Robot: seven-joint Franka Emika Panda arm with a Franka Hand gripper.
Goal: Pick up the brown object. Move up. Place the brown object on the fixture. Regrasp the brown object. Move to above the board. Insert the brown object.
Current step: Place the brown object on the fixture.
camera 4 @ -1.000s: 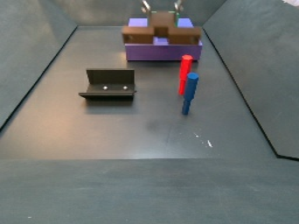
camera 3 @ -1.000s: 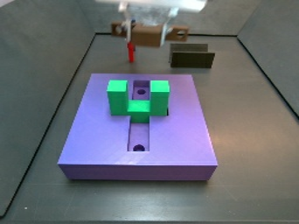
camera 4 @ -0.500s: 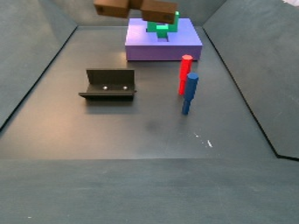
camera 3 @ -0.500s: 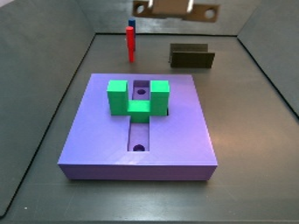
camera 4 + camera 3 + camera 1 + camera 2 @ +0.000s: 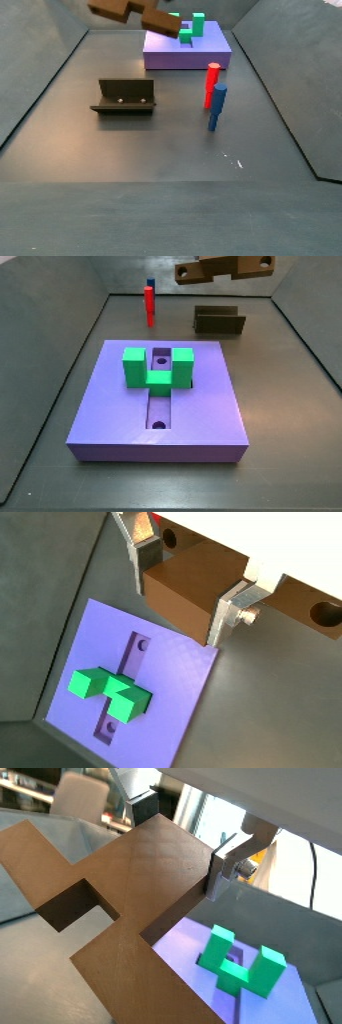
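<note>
My gripper [image 5: 187, 587] is shut on the brown object [image 5: 201, 582], a light-brown bar with a round hole near each end [image 5: 323, 612]. Silver fingers [image 5: 227, 612] press on both its sides; it also fills a wrist view [image 5: 120, 898]. In both side views the brown object [image 5: 221, 270] [image 5: 134, 15] hangs tilted high in the air, with the gripper body out of frame. The purple board [image 5: 160, 406] [image 5: 187, 50] with its green U-shaped block [image 5: 156, 366] lies on the floor below [image 5: 134, 672]. The dark fixture [image 5: 219, 320] [image 5: 124, 97] stands apart from the board.
A red peg [image 5: 148, 303] [image 5: 211, 85] and a blue peg [image 5: 218, 107] stand upright to one side of the fixture. Grey walls close in the floor on the sides and back.
The brown object has risen higher in the air, shifted sideways, and now hangs tilted. Board, fixture and pegs have not moved.
</note>
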